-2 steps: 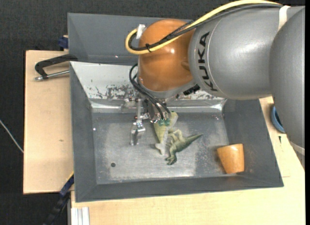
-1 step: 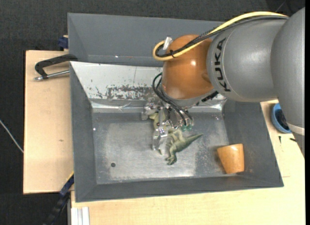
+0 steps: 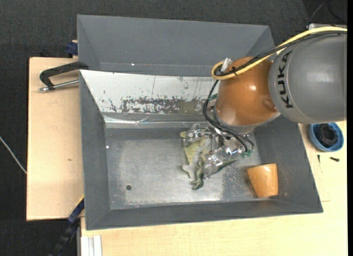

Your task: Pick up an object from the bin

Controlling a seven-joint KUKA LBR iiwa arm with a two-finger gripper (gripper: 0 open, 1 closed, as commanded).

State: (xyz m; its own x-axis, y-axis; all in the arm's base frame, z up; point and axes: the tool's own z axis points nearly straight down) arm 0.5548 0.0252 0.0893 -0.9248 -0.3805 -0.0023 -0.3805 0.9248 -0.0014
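Centrally, gripper [image 3: 206, 161] low over a pale yellow-green object [image 3: 192, 154] on the bin [image 3: 143, 166] floor (open or closed cannot be told); orange cup [image 3: 263, 179] lies lower right.

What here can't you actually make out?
- Camera view: what the pale greenish thing at centre is, and whether it is gripped; the gripper overlaps it.
- Camera view: the bin floor under the orange wrist cover, hidden by it.
- Camera view: dark speck, floor's left, too small to identify.
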